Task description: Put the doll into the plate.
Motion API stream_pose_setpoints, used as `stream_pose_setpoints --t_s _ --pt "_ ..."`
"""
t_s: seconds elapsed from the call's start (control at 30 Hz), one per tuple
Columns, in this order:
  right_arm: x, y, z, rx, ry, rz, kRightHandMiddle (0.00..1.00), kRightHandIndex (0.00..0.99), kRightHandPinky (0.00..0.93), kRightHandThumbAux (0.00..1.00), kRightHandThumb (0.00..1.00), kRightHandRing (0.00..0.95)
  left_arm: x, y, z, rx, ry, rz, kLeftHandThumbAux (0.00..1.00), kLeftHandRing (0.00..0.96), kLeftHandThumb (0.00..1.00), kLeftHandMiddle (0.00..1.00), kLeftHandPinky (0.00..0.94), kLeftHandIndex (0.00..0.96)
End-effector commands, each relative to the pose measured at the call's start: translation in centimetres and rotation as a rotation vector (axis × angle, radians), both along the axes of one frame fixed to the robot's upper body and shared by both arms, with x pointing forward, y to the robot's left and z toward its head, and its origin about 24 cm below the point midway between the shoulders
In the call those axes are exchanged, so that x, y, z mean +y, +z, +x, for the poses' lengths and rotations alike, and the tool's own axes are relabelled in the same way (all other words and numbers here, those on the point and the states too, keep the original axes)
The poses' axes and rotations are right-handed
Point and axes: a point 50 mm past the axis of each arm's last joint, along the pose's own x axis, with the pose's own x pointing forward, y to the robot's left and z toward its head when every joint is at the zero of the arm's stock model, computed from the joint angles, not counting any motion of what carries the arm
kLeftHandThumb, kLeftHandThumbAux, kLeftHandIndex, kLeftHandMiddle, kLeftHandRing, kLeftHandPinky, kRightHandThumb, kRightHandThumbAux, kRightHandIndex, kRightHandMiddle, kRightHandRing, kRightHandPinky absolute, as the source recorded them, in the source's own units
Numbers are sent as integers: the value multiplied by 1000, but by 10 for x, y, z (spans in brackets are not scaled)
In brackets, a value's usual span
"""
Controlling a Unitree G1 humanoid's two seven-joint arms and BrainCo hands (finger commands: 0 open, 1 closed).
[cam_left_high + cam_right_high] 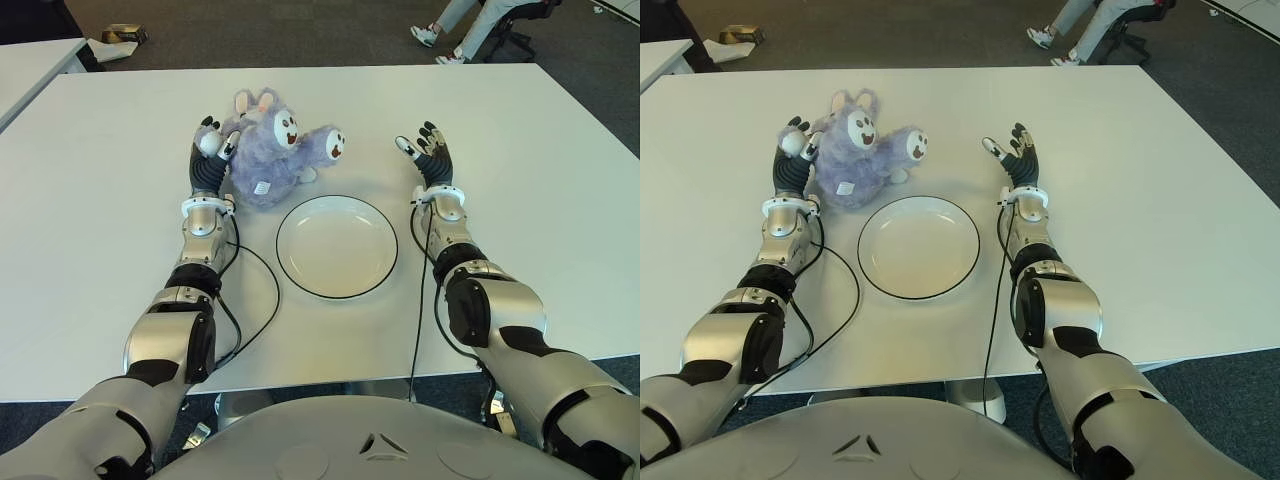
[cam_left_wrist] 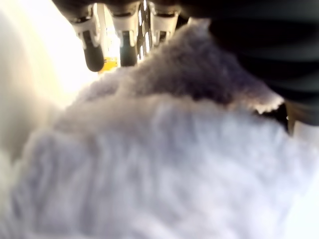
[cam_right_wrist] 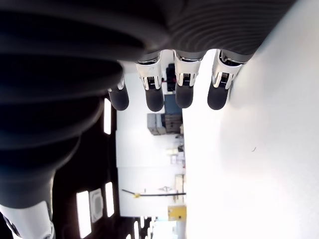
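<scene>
Doll: purple plush rabbit point(image 1: 272, 150) on the white desk point(image 1: 100, 180), toward its far edge, just beyond the empty plate point(image 1: 337, 246).
Left robot hand point(image 1: 208, 155): against the doll's left side, fingers extended (no closed grasp).
Right robot hand point(image 1: 428, 152): right of plate, fingers spread, empty.

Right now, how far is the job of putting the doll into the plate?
Nothing is done yet: the plate is empty. In hand: the left hand is against the doll, which sits on the table just beyond the plate. The right hand is open beside the plate. Lifting and placing remain.
</scene>
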Motion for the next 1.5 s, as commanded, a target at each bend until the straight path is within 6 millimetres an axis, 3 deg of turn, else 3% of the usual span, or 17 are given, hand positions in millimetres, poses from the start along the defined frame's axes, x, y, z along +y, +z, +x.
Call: stream_pose_setpoints --t_s 0.03,0.4,1.2,1.5 --pt "0 -45 -25 189 -13 19 29 8 17 669 49 20 0 -47 -33 172 -9 3 490 123 0 117 109 0" --pt "-2 -45 -26 183 -9 18 26 6 16 673 46 19 -1 -49 -34 172 -4 -9 490 130 0 122 135 0" --pt "-3 -46 -26 181 -11 23 34 10 15 666 55 25 -3 -49 -37 161 -6 -2 461 91 0 93 74 0" --pt "-2 -46 -26 180 -13 20 35 11 13 668 58 25 -3 -50 -37 166 -5 -2 460 121 0 119 112 0"
